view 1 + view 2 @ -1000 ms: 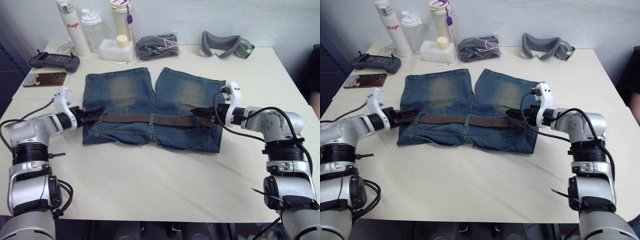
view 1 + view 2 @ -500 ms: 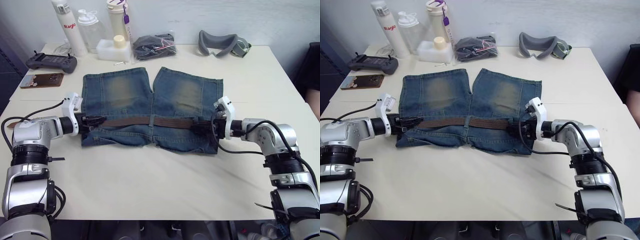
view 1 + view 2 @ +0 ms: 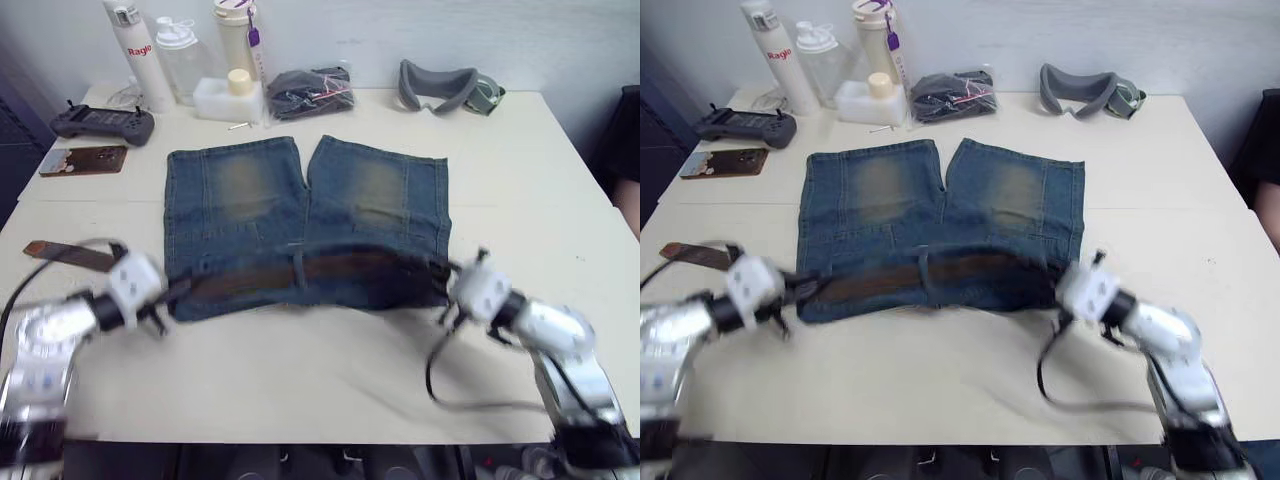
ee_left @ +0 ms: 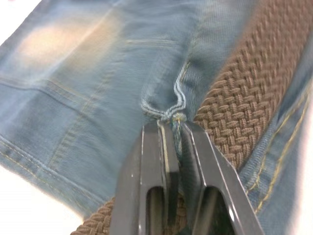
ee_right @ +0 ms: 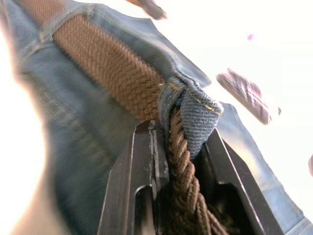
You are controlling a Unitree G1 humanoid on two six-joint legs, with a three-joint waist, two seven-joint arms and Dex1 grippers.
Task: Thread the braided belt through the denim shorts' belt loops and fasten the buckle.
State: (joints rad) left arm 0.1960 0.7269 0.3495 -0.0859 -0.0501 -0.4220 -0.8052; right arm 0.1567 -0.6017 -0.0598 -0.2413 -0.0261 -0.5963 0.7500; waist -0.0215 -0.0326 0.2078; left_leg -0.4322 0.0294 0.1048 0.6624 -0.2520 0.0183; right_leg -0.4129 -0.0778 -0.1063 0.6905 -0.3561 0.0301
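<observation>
The denim shorts (image 3: 300, 200) lie flat mid-table, legs pointing away, with the waistband nearest me. The braided belt (image 3: 320, 268) runs along the waistband under a belt loop (image 3: 298, 268). One brown belt end (image 3: 62, 253) sticks out past the shorts on the left. My left gripper (image 3: 165, 295) is shut on a thin fold of denim (image 4: 177, 139) at the waistband's left end, right beside the belt (image 4: 244, 93). At the right end, my right gripper (image 3: 445, 290) is shut on the belt (image 5: 183, 186) and a denim fold (image 5: 195, 117) together. The buckle is hidden.
Bottles (image 3: 130, 50) and a plastic tub stand at the back left, with a game controller (image 3: 95, 122) and a flat brown item (image 3: 85, 160) near them. A bagged black bundle (image 3: 312, 92) and a grey padded band (image 3: 450, 88) lie along the back. Bare table (image 3: 320, 380) lies in front of the shorts.
Both grippers have shut on the waistband ends and pulled back toward the table's front edge. The waistband and belt came with them, and the belt's left end now shows.
</observation>
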